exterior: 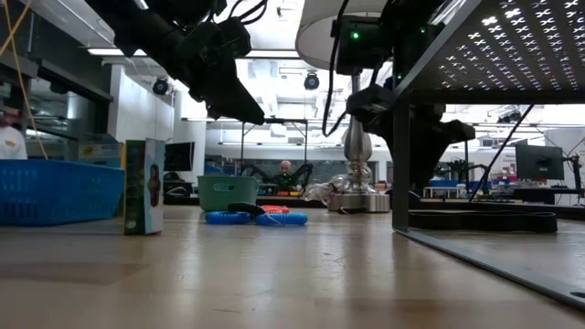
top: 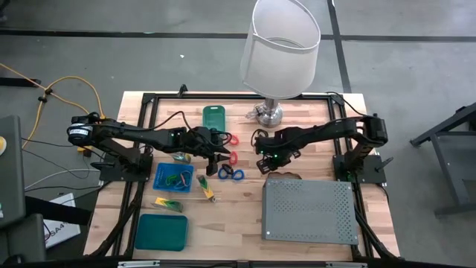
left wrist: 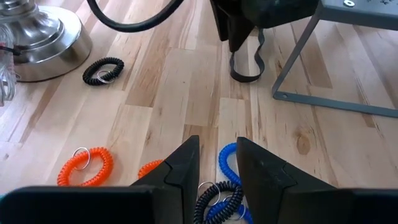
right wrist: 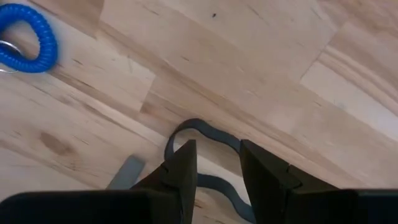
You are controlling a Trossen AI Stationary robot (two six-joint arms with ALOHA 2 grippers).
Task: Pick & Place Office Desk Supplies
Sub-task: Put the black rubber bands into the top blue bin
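Note:
My left gripper (top: 221, 160) (left wrist: 217, 163) is open and hovers above a blue coil (left wrist: 227, 163) and a black coil (left wrist: 219, 200) that lie tangled on the table (top: 231, 173). The low view shows its fingers (exterior: 243, 110) well above the coils (exterior: 256, 217). My right gripper (top: 264, 164) (right wrist: 217, 160) is open over a flat black band (right wrist: 203, 127) lying on the wood near the grey box's far edge (left wrist: 245, 73). Orange coils (left wrist: 84, 165) and another black coil (left wrist: 103, 70) lie nearby. Yellow-and-green blocks (top: 169, 203) (top: 207, 189) rest beside the blue bin.
A lamp with a white shade (top: 280, 45) and chrome base (top: 269, 115) stands at the far middle. The grey perforated box (top: 309, 211) stands on legs at the near right. A green bin (top: 214, 115), a blue bin (top: 173, 177) holding small items and a teal lid (top: 161, 231) sit on the left.

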